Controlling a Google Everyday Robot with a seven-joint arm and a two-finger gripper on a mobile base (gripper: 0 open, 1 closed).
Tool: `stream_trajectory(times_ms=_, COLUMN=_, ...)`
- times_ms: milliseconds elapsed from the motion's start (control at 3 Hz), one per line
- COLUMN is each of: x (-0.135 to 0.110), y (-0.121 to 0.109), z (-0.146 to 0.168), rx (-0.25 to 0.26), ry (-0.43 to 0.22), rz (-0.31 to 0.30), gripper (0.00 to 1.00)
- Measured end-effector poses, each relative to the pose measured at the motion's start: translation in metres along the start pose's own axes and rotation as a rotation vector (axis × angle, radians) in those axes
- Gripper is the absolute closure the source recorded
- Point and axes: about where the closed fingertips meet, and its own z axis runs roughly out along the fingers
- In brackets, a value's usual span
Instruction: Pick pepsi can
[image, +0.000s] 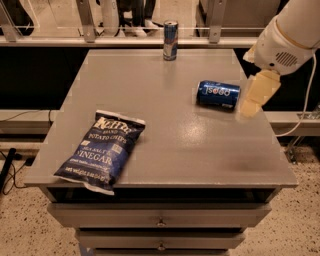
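The pepsi can (218, 94) is deep blue with white lettering and lies on its side on the right part of the grey table (160, 105). My gripper (249, 108) is cream-coloured and hangs from the white arm (290, 35) at the upper right. It is just to the right of the can, close to its right end and well above the table top. Nothing is seen held in it.
A slim tall blue-and-silver can (170, 33) stands upright at the table's far edge. A dark-blue chip bag (102, 150) lies at the front left. Drawers (160, 220) sit under the table top. A railing runs behind the table.
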Motion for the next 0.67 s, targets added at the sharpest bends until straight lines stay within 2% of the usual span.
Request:
stream_trajectory(times_ms=333, x=-0.023, y=-0.052, z=0.049, rx=-0.033, ry=-0.064, rz=0.089, gripper=0.00)
stream_trajectory(times_ms=667, x=-0.036, y=-0.071, z=0.077, rx=-0.062, ry=-0.085, rz=0.139, gripper=0.00)
